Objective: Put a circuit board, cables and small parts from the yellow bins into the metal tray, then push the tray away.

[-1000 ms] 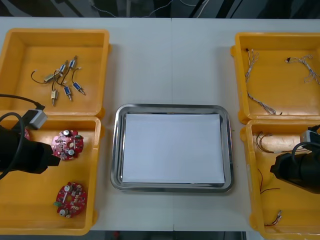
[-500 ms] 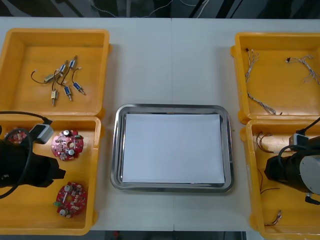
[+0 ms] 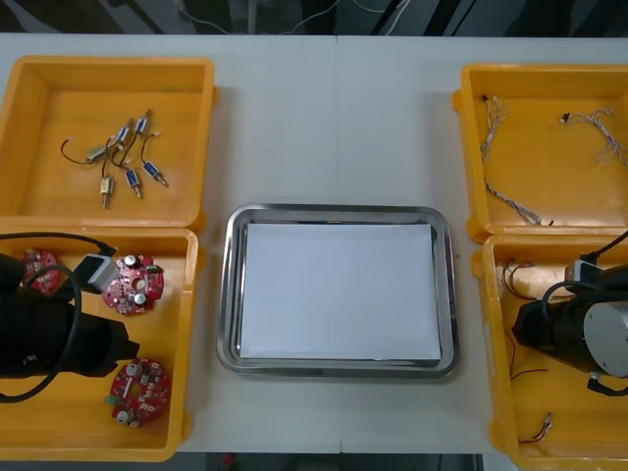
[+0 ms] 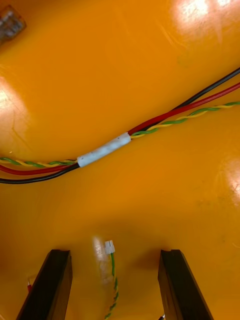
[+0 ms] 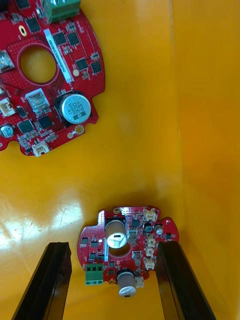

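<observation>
While circuit boards [image 3: 132,285] lie in one bin [image 3: 59,422], cables [image 3: 510,201] another.

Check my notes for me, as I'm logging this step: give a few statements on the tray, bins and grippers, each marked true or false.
1. A board lies in the tray. False: its white inside is bare; the boards are in the near left bin.
2. The left gripper is open, with one board showing between its fingers. True.
3. The right gripper is shut on a cable. False: it is open, over the cables in the near right bin.
4. The small metal parts lie in the far left bin. True.
</observation>
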### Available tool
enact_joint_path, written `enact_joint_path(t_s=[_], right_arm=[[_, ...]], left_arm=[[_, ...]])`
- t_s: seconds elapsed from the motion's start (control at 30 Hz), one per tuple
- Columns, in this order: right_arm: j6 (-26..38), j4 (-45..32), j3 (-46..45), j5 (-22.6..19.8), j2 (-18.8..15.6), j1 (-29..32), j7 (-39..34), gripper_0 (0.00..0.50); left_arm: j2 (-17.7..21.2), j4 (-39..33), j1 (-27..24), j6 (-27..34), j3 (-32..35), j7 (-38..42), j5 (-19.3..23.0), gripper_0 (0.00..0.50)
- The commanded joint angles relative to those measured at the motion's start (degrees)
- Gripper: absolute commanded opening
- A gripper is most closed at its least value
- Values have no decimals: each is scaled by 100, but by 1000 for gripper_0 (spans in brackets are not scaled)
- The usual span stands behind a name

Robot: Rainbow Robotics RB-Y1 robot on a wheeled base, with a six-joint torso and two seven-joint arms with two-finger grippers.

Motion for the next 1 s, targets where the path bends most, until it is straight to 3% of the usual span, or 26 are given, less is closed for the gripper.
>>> enact_joint_path(t_s=[0.03,0.23,0.3,0.43,0.47,0.5,0.53,0.57,1.0], right_arm=[[-47,65,51,-91,153,-52,-297,500],[-56,65,51,-144,144,-35,-350,500],[-47,65,43,-161,153,-26,-315,414],[-47,65,43,-188,153,-9,-324,389],[-47,65,43,-188,144,9,-324,283],[-56,65,43,-188,153,18,-324,110],[-56,65,43,-196,144,18,-333,30],[-56,65,43,-196,153,18,-333,0],[59,-181,-230,-293,127,27,-280,0]], left_arm=[[232,54,259,-265,-173,-553,-155,500],[232,124,321,-547,-331,-676,-278,500],[232,133,330,-599,-419,-711,-340,500],[232,177,444,-784,-481,-773,-428,500],[241,186,497,-872,-489,-808,-445,500],[250,186,541,-925,-507,-834,-472,500],[259,186,567,-942,-507,-843,-489,500],[268,186,602,-995,-533,-878,-498,500],[285,529,637,-1645,-894,-1063,-700,500]])
